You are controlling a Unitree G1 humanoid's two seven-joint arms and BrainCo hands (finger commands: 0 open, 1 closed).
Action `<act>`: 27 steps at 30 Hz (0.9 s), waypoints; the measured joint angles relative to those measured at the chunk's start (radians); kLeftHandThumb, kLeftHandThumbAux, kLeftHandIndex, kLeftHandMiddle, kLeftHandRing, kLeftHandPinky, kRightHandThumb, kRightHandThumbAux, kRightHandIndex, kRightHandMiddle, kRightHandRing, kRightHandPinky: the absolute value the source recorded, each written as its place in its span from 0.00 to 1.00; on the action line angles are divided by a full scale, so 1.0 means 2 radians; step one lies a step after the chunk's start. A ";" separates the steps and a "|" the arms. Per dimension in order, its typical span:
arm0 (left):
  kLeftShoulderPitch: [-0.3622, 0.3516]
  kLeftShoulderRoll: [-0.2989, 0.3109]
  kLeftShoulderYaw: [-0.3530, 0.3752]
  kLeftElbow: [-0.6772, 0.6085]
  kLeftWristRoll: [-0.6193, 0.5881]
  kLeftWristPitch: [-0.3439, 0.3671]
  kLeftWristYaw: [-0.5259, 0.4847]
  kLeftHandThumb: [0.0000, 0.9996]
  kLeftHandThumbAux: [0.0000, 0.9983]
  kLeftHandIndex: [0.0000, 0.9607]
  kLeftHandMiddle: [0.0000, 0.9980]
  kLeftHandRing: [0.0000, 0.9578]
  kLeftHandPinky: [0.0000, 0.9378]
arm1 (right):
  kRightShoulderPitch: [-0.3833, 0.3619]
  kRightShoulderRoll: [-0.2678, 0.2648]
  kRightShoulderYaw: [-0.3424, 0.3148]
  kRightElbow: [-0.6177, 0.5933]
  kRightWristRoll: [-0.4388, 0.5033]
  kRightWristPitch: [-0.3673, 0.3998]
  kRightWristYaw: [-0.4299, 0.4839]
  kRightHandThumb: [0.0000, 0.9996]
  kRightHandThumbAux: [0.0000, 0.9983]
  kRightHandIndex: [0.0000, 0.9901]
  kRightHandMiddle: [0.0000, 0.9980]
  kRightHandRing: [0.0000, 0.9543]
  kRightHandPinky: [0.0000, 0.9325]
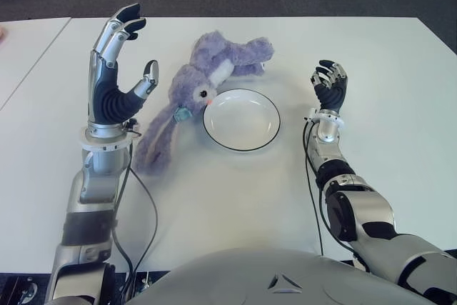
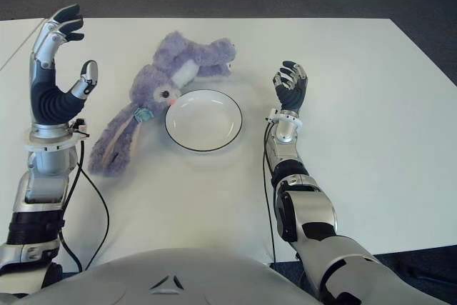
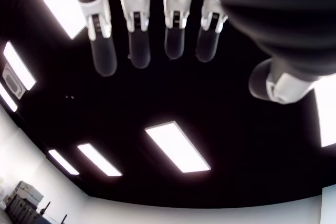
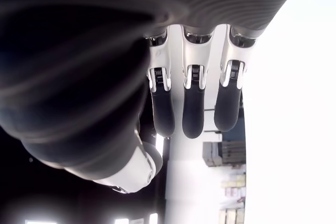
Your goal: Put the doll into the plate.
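The robot's grey torso [image 1: 250, 280] fills the near edge; beyond it, on the white table [image 1: 214, 205], the purple rabbit doll [image 1: 196, 91] lies on its side, head just beside the far-left rim of the white plate [image 1: 241, 119] and apparently touching it, one long ear trailing toward the near left; the plate holds nothing; the left hand [image 1: 114, 69] stands raised left of the doll, fingers spread wide, grasping nothing; the right hand [image 1: 330, 85] is upright right of the plate, fingers loosely curled, also empty
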 measured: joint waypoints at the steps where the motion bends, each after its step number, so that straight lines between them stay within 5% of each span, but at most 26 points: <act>1: -0.001 -0.002 0.000 0.001 0.000 -0.002 0.000 0.49 0.35 0.21 0.12 0.16 0.25 | 0.000 0.000 0.000 0.000 0.000 0.000 0.000 0.56 0.91 0.32 0.30 0.31 0.37; 18: -0.053 -0.006 -0.042 0.073 0.068 0.017 -0.014 0.37 0.33 0.12 0.00 0.01 0.05 | 0.000 0.000 0.001 0.000 0.000 0.000 -0.008 0.53 0.91 0.33 0.29 0.31 0.34; 27: -0.123 0.015 -0.093 0.198 0.116 0.059 -0.041 0.29 0.31 0.05 0.00 0.00 0.00 | 0.000 0.000 0.002 0.000 0.000 0.000 -0.010 0.53 0.91 0.34 0.31 0.32 0.35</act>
